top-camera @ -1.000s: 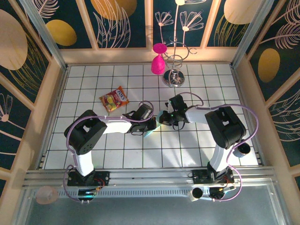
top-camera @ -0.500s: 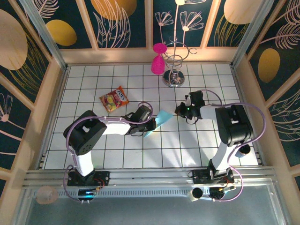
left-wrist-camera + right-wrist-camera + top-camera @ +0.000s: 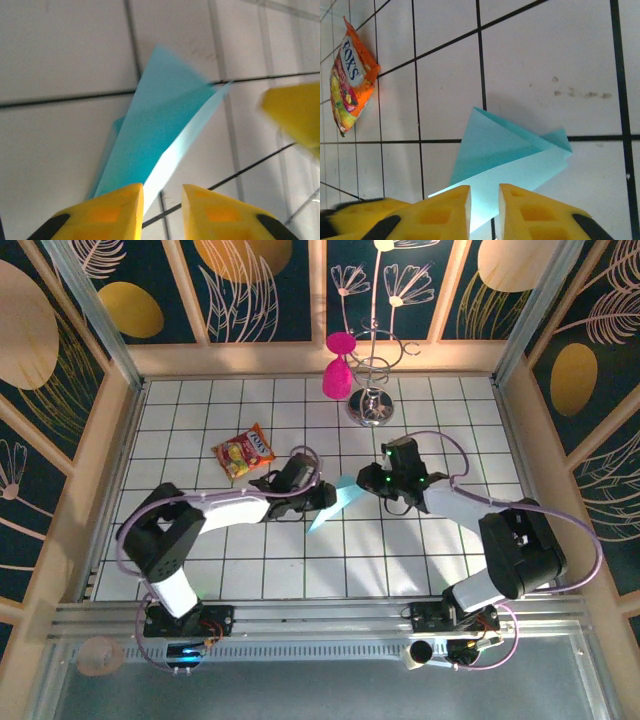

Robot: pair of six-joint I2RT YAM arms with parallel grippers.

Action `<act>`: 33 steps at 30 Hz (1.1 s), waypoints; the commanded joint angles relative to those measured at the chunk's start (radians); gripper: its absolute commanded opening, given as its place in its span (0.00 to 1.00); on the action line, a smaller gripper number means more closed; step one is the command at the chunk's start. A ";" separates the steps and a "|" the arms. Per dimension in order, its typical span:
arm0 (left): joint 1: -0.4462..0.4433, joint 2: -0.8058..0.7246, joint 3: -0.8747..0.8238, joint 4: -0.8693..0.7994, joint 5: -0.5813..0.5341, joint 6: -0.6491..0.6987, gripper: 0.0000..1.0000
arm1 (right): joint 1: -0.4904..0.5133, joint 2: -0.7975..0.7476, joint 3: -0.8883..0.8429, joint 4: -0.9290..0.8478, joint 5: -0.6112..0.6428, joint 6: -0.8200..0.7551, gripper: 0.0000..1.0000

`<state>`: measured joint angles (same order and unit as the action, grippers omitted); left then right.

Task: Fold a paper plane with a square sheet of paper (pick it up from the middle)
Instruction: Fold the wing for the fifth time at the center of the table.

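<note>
Sitting raised near the middle of the white tiled desk (image 3: 470, 420), the light-blue folded paper sheet (image 3: 341, 497) is free of the open left hand (image 3: 162, 200). Its pale edge enters the narrow gap of the right hand (image 3: 485, 205); I cannot tell whether that hand grips it. A red-and-yellow snack packet (image 3: 245, 452) lies apart.

Left arm (image 3: 165, 540), right arm (image 3: 515, 550): white links, black joint housings, lilac cables looping alongside. Black bases at lower frame. Left claw (image 3: 162, 192), right claw (image 3: 485, 192): yellow fingers (image 3: 112, 210), black patches toward bottom corners.
</note>
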<state>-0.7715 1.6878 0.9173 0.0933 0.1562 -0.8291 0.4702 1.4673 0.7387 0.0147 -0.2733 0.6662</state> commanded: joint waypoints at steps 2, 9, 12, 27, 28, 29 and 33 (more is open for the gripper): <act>0.054 -0.106 -0.060 -0.006 -0.049 0.003 0.39 | 0.059 -0.056 0.013 -0.061 0.125 0.100 0.34; 0.122 -0.214 -0.201 0.014 -0.156 0.034 0.65 | 0.194 0.039 0.138 -0.241 0.276 0.207 0.56; 0.142 -0.247 -0.260 0.037 -0.188 0.045 0.77 | 0.245 0.077 0.181 -0.287 0.320 0.278 0.61; 0.161 -0.343 -0.412 0.113 -0.212 0.083 0.96 | 0.330 0.255 0.323 -0.453 0.404 0.508 0.60; 0.162 -0.341 -0.414 0.116 -0.206 0.085 0.97 | 0.332 0.259 0.328 -0.466 0.403 0.509 0.59; 0.162 -0.340 -0.416 0.119 -0.200 0.084 0.97 | 0.334 0.259 0.330 -0.473 0.405 0.511 0.58; 0.162 -0.333 -0.425 0.140 -0.185 0.076 0.98 | 0.340 0.245 0.320 -0.501 0.416 0.550 0.53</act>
<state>-0.6151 1.3582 0.5026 0.1875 -0.0353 -0.7605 0.7990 1.7050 1.0428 -0.4244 0.0914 1.1645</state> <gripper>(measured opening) 0.982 0.532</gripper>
